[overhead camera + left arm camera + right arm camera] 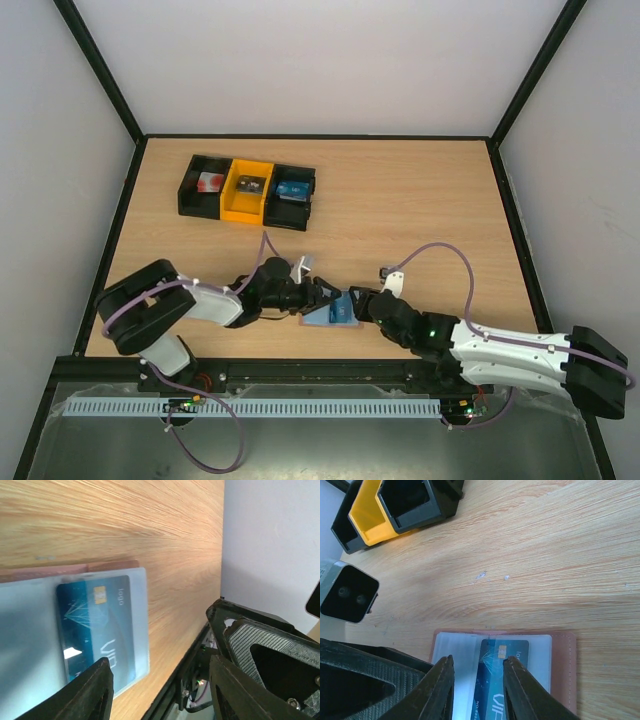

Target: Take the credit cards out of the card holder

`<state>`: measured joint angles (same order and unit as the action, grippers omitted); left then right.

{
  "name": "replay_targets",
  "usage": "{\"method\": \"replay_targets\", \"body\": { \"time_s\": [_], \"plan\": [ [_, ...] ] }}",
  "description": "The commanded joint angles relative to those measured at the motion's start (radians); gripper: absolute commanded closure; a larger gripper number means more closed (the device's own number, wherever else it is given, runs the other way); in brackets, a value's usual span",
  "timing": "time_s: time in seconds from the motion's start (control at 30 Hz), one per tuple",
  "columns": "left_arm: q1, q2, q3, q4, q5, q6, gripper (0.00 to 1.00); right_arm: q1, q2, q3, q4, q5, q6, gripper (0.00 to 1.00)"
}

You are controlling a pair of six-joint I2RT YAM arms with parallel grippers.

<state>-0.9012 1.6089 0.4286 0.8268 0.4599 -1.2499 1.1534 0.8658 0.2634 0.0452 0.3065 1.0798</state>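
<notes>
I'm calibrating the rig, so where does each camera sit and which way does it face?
Top external: above and behind the arm bases, looking down on the table; both arms show.
Left wrist: low beside the open card holder, facing its blue credit card; the left gripper shows below.
Right wrist: above the card holder, looking down; the right gripper shows at the bottom, bins top left.
Shared: both wrist views show that credit card.

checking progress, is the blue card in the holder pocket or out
In: the blue card lies behind the frosted pocket of the open card holder; the pocket's edge extends past it.
</notes>
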Motion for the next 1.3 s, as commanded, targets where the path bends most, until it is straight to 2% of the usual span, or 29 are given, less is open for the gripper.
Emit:
{"method": "replay_targets", "body": {
  "time_s": [0.0,0.13,0.3,0.47,0.7,0.83,1.07,1.27],
  "plan": [
    [0.025,-0.097,-0.021,-0.155,-0.091,0.080,0.46,0.003,-0.016,-0.014,-0.033,0.019,0.001,0.72],
    [0.031,-0.169,-0.005,-0.366,-0.190,0.148,0.46,0.002,0.042,-0.003,0.037,-0.052,-0.027,0.72],
    [0.041,-0.218,-0.004,-0.496,-0.263,0.176,0.46,0.002,0.182,0.026,0.125,-0.150,-0.053,0.77],
    [0.051,-0.191,-0.011,-0.502,-0.259,0.180,0.46,0.002,0.310,0.045,0.140,-0.180,-0.066,0.80],
    [0.053,-0.103,-0.002,-0.458,-0.233,0.184,0.47,0.002,0.422,0.044,0.071,-0.117,-0.055,0.83],
    [0.051,-0.087,-0.004,-0.410,-0.201,0.174,0.56,0.002,0.437,0.025,0.091,-0.113,-0.040,0.84],
    [0.049,-0.111,-0.007,-0.385,-0.166,0.168,0.80,0.002,0.464,-0.001,0.141,-0.113,-0.023,0.85],
    [0.049,-0.095,-0.050,-0.262,-0.106,0.127,0.97,0.003,0.480,-0.001,0.152,-0.112,-0.027,0.85]
  ]
}}
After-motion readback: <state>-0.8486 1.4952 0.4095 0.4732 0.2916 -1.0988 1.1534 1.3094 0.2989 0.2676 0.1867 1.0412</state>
